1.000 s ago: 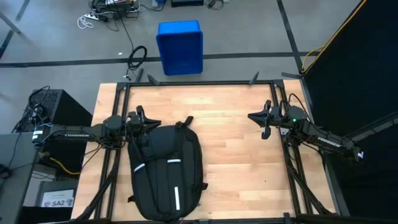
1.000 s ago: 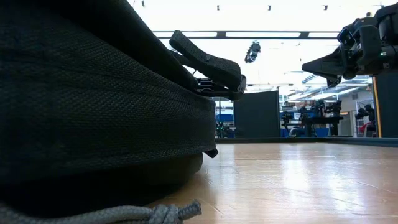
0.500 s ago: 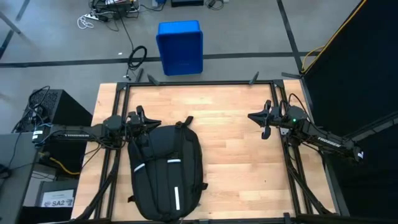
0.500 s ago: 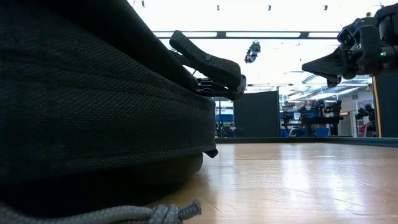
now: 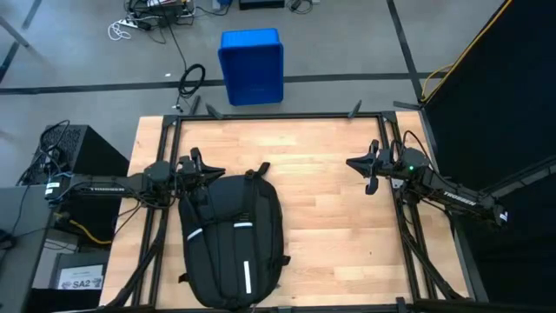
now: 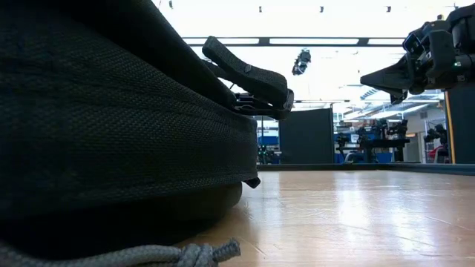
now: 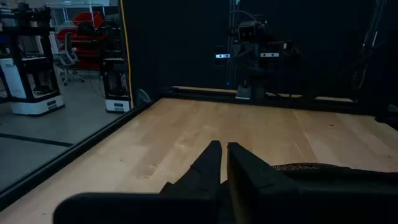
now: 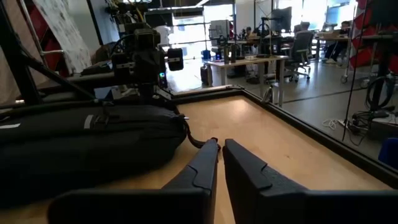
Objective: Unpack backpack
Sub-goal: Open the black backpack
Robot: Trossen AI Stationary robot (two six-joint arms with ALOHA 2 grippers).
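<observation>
The backpack [image 5: 232, 245] lay flat on the bench [image 5: 321, 217], in its near-left part, reaching down to the near edge, with white stripes [image 5: 247, 276] showing on its upper face and a strap [image 5: 260, 173] sticking out at its far end. In the low view its black fabric bulk [image 6: 111, 126] filled the left side, with a grey cord [image 6: 148, 257] lying on the wood in front of it. The left gripper [image 5: 206, 170] sat at the left edge, just beside the backpack's far-left corner, its fingers [image 7: 208, 165] pressed together and holding nothing. The right gripper [image 5: 359, 163] hung above the right edge, well apart from the backpack, with its fingers [image 8: 205, 163] also closed and empty. A blue bin [image 5: 251, 65] stood on the floor beyond the far edge
</observation>
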